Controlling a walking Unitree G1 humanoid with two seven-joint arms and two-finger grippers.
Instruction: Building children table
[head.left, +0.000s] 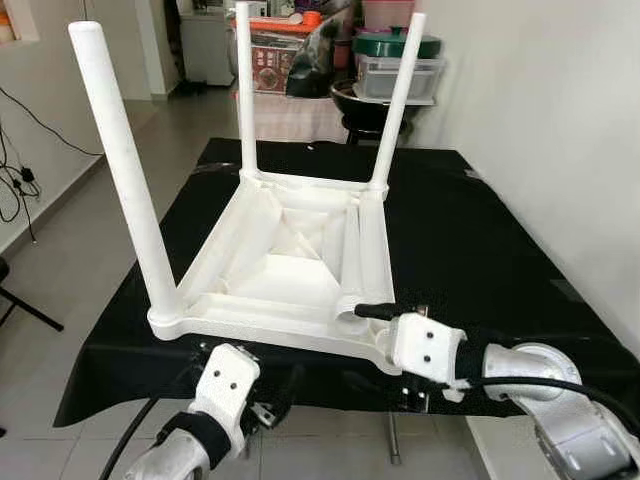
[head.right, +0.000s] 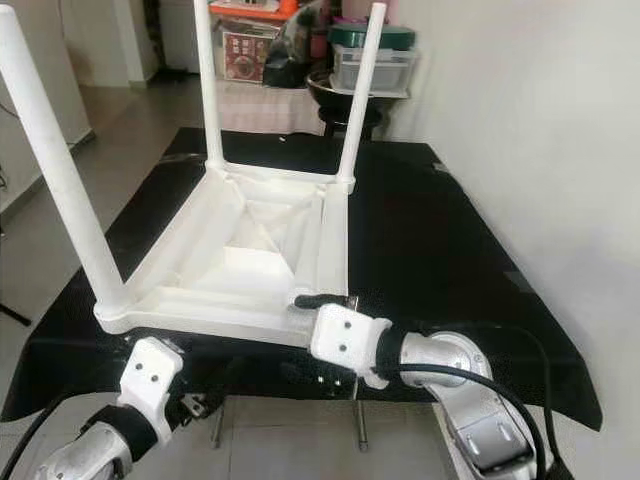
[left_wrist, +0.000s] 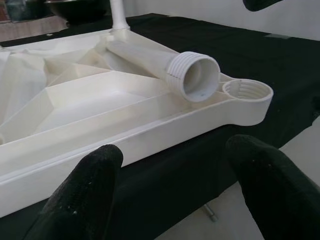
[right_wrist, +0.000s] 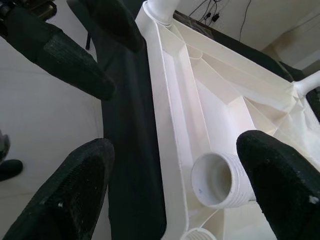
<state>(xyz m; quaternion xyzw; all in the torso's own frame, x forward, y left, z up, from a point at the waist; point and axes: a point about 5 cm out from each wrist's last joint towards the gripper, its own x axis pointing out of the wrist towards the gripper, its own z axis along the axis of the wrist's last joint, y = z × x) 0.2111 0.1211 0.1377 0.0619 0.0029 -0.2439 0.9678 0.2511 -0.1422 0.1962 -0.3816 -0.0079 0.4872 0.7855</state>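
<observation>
White loose leg (left_wrist: 172, 67) between right end effector (right_wrist: 175, 200) fingers

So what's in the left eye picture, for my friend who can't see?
A white children's table lies upside down on a black cloth, with three legs standing up. The fourth leg lies loose inside, and the right gripper reaches toward its threaded end.

The upturned white children's table top (head.left: 285, 270) and its round white legs (head.left: 125, 170) look like smooth moulded plastic with a faint sheen, the loose leg (left_wrist: 172, 67) ending in ridged threads. It rests on a matt black cloth (head.left: 470, 250). The black fingers (left_wrist: 82, 195) look rough and grainy.
</observation>
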